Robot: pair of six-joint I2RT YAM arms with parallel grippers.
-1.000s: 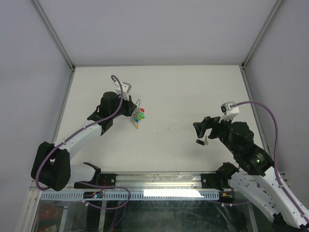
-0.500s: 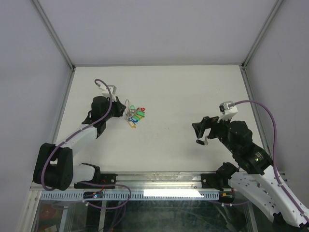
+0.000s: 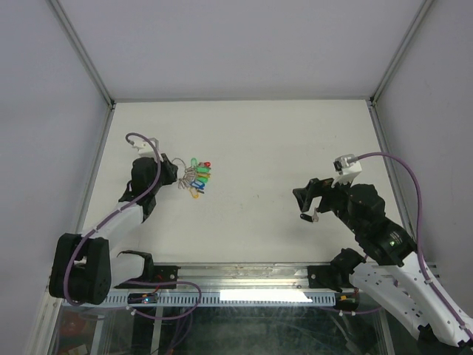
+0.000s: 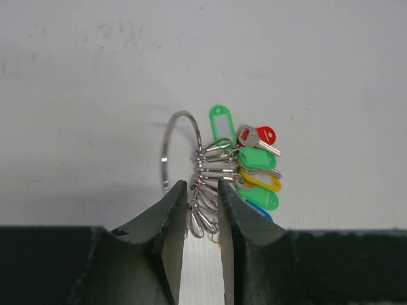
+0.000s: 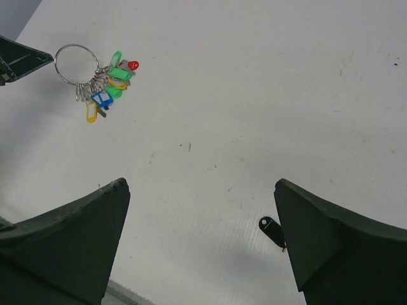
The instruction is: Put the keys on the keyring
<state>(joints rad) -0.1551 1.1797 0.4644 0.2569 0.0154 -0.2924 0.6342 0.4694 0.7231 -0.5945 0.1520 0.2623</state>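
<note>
Over on the left, my left gripper [image 4: 200,187] is held a little above the table [image 3: 281,140], nose right up against the keyring [image 4: 166,149]. The jaws stand a narrow slot apart, and the ring's near edge sits inside that slot, its little wire loops beyond the fingertips. One finger [image 4: 173,216] touches the ring wire. Is it a real pinch or just a loose straddle? I cannot tell from here.

Fanned out on the far side of the ring is the bunch: a green tag [image 4: 221,121] on top, the red-tagged key [image 4: 265,135] beside it, then more green, a yellow tag [image 4: 261,180], and a blue tag [image 5: 100,98] tucked low.

Across bare white tabletop to the right side: my right gripper [image 5: 200,187] hangs above the surface, jaws flung wide, nothing between them. Below it the black-tagged key [image 5: 272,230] lies alone on the table, well apart from the ring.
</note>
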